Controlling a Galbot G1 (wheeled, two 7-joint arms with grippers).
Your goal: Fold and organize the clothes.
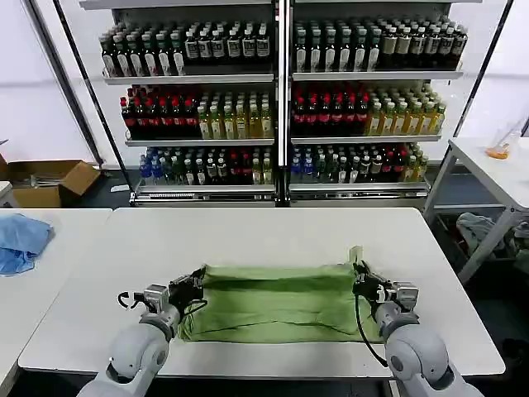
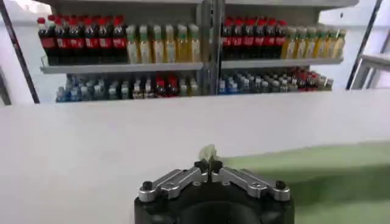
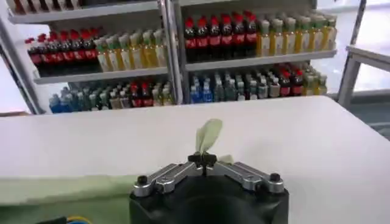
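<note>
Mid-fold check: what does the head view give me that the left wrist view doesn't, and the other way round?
Head view alone: the whole green shirt as a folded band on the white table, the right gripper pinching its far right corner, and a blue cloth on the side table. Left wrist alone: the left gripper shut on a small fabric tuft. Both: shirt, table, bottle shelves.

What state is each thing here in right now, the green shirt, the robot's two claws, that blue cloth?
Green shirt: folded into a strip, far edge held up off the table, far corners pinched.
Left end effector: shut on the shirt's corner.
Right end effector: shut on the opposite corner.
Blue cloth: crumpled, on the side table.
</note>
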